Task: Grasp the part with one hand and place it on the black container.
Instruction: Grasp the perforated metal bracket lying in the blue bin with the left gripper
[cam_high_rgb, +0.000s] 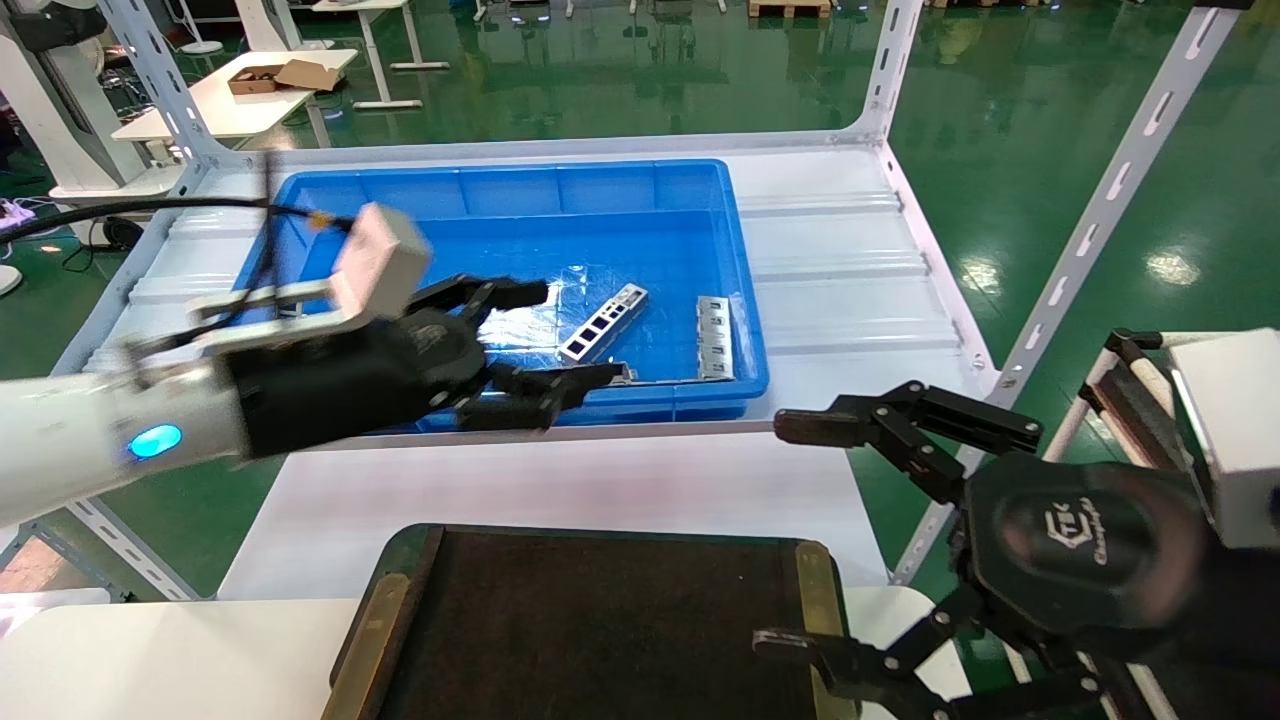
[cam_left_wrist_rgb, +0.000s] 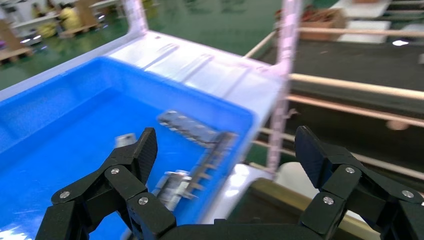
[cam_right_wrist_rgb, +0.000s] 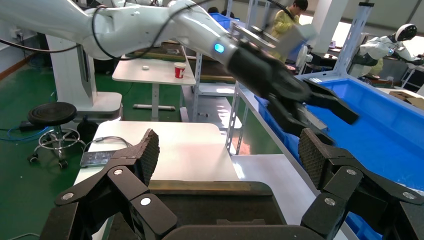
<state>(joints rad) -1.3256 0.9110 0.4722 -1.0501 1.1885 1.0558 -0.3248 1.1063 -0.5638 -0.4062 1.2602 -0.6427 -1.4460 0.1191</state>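
The head view is showing the whole layout: the left hand (cam_high_rgb: 540, 345) is hanging over the near left part of the blue bin (cam_high_rgb: 740, 300), fingers spread and holding nothing, while the right hand (cam_high_rgb: 800, 530) is hovering at the lower right of the frame beside the black container (cam_high_rgb: 600, 610), also spread wide and empty. The part (cam_high_rgb: 603, 322) is lying on the bin floor near the frame's centre, its long axis running diagonally from lower left to upper right, cutouts facing up; a second strip (cam_high_rgb: 714, 338) is lying just right of it, running nearly vertically. The left wrist view (cam_left_wrist_rgb: 225, 150) is blurring the bin's contents but showing the bin corner and the container's edge (cam_left_wrist_rgb: 280, 195) beyond it. The right wrist view (cam_right_wrist_rgb: 227, 160) is showing the left arm reaching over the bin (cam_right_wrist_rgb: 390, 130), the white tabletop (cam_right_wrist_rgb: 180, 150) and the container (cam_right_wrist_rgb: 210, 205), and the part is not visible there
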